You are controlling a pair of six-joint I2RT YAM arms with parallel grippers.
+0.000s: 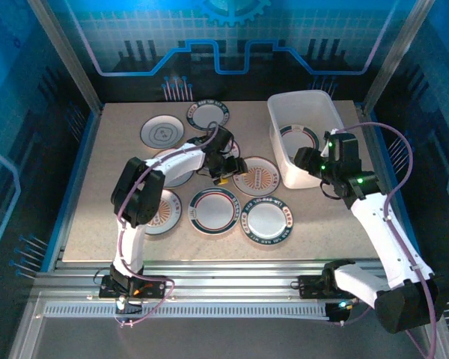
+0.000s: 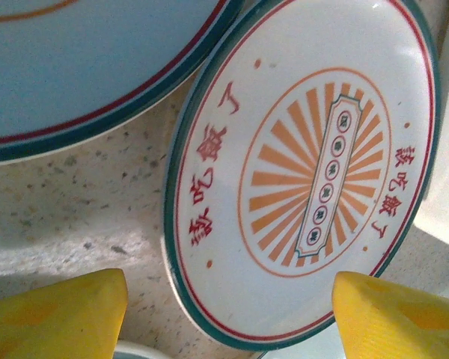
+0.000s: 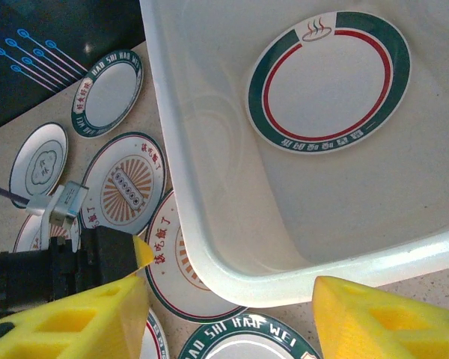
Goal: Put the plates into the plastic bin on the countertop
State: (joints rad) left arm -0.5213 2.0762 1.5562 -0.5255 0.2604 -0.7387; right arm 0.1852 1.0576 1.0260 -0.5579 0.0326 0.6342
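Overhead, two robot arms work a speckled table [image 1: 101, 176] strewn with small round plates. The left hand [image 1: 222, 173] hovers low, its yellow fingers [image 2: 60, 318] spread wide and holding nothing. Just ahead of them, flat on the table, lies a sunburst plate [image 2: 307, 172] with an orange-rayed centre, red characters and a green rim. Its near edge sits between the two fingertips. Farther ahead of that hand, a second plate [image 2: 82, 60] with a green-and-red rim lies just beside the sunburst plate, their edges nearly touching.

The right hand [image 3: 230, 292] is poised at the near wall of the plastic bin [image 3: 202, 250], its fingers apart at a middling width and gripping nothing. Beyond its fingertips, one green-rimmed plate [image 3: 329, 78] lies flat on the bin's floor.

To this hand's left, outside the bin, more plates rest on the table: another orange-rayed plate [image 3: 127, 183], a grey-motif plate [image 3: 37, 161] and, farthest off, a green-lettered plate [image 3: 108, 90]. The sunburst plate lies right against the bin's outer wall, close to the right hand's fingertips. A dark-rimmed plate [image 3: 239, 345] shows directly beneath that hand, between its two fingers.
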